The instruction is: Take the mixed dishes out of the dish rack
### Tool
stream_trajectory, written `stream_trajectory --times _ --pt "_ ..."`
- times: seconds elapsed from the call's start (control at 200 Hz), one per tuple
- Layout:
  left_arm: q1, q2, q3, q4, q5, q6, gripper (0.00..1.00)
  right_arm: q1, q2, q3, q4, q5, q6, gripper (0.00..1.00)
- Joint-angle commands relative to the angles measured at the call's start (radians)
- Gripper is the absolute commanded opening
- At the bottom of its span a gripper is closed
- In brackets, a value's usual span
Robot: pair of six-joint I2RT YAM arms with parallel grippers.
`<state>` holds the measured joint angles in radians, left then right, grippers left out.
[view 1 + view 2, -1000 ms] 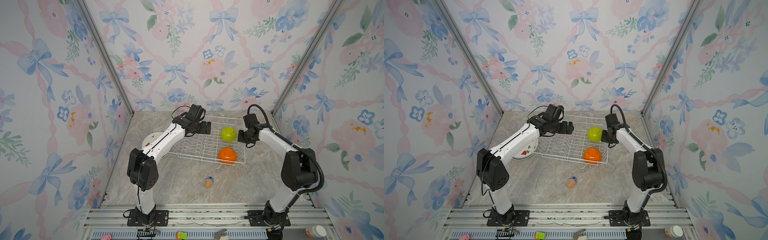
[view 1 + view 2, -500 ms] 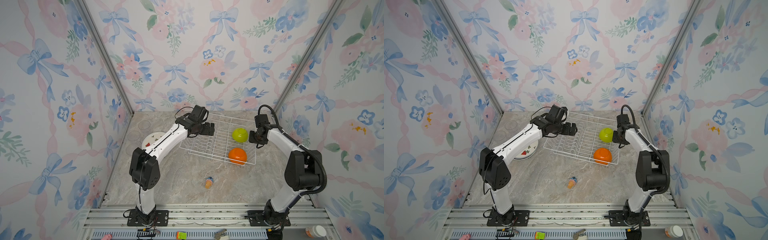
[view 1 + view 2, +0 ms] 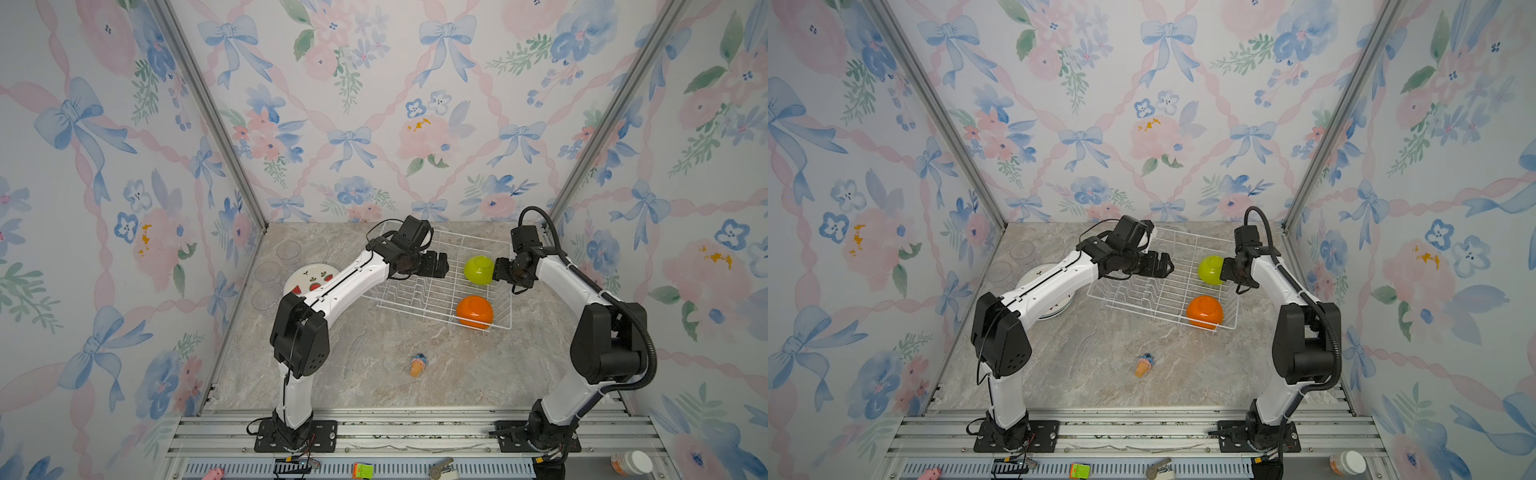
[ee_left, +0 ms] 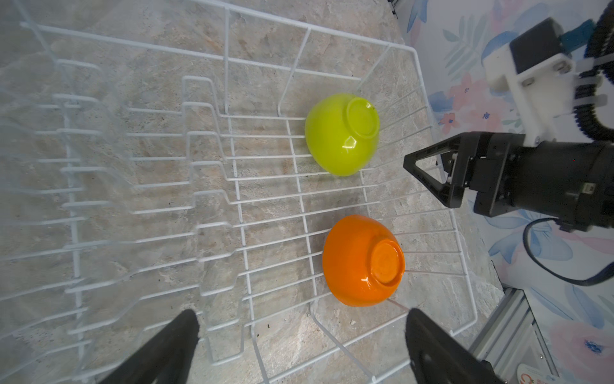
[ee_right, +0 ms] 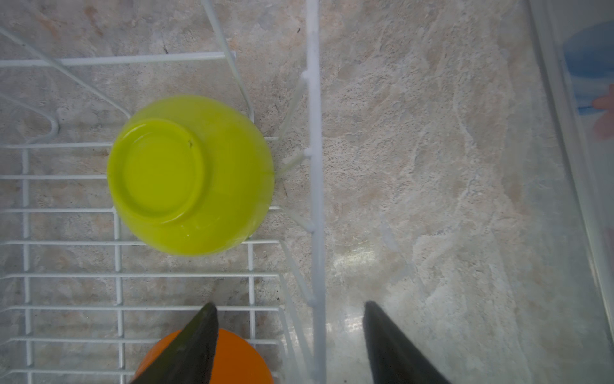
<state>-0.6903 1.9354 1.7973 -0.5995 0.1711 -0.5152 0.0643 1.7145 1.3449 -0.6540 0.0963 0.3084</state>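
Vs before: dish rack further right; right gripper now released, astride its rim; left gripper wide apart.

Three walls papered alike: pale ground, pink ribbon lattice, blue bows, pink and blue flowers, green sprigs. Seen head-on: back wall; side walls slant outward toward camera. Grey aluminium posts run up both rear corners. Beige-grey marble-pattern worktop, matte, faint sheen near right side wall in right wrist view. Slotted aluminium rails across front edge. Light even, diffuse; shadows soft.
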Motion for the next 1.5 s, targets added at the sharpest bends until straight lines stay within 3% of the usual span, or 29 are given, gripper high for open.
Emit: stream_trajectory --times 0.0,0.165,0.285,0.65,0.815,0.955,1.08,1.12,1.495 --pt "-0.007 0.042 0.013 0.017 0.037 -0.034 0.98 0.001 -0.087 -0.063 -0.026 -0.051 0.063 0.73" --pt "-0.009 0.046 0.006 0.036 0.029 -0.039 0.98 0.003 -0.136 -0.181 0.039 -0.118 0.103 0.69" --pt "-0.01 0.05 0.011 0.039 0.033 -0.036 0.98 0.012 -0.121 -0.204 0.057 -0.107 0.096 0.64" --pt "-0.01 0.055 0.001 0.04 0.033 -0.035 0.98 0.045 -0.014 -0.119 0.018 -0.062 -0.024 0.46" --pt "-0.009 0.058 0.002 0.04 0.034 -0.034 0.98 0.07 0.035 -0.057 -0.044 0.028 -0.095 0.34" --pt "-0.009 0.056 0.002 0.04 0.038 -0.035 0.98 0.08 0.087 0.001 -0.087 0.068 -0.136 0.32" --pt "-0.009 0.049 -0.005 0.039 0.034 -0.035 0.98 0.081 0.107 0.027 -0.079 0.062 -0.156 0.06" --pt "-0.009 0.049 -0.008 0.039 0.033 -0.034 0.98 0.081 0.112 0.034 -0.077 0.06 -0.162 0.02" --pt "-0.01 0.048 -0.021 0.04 0.031 -0.04 0.98 0.088 0.15 0.092 -0.077 0.138 -0.322 0.0"
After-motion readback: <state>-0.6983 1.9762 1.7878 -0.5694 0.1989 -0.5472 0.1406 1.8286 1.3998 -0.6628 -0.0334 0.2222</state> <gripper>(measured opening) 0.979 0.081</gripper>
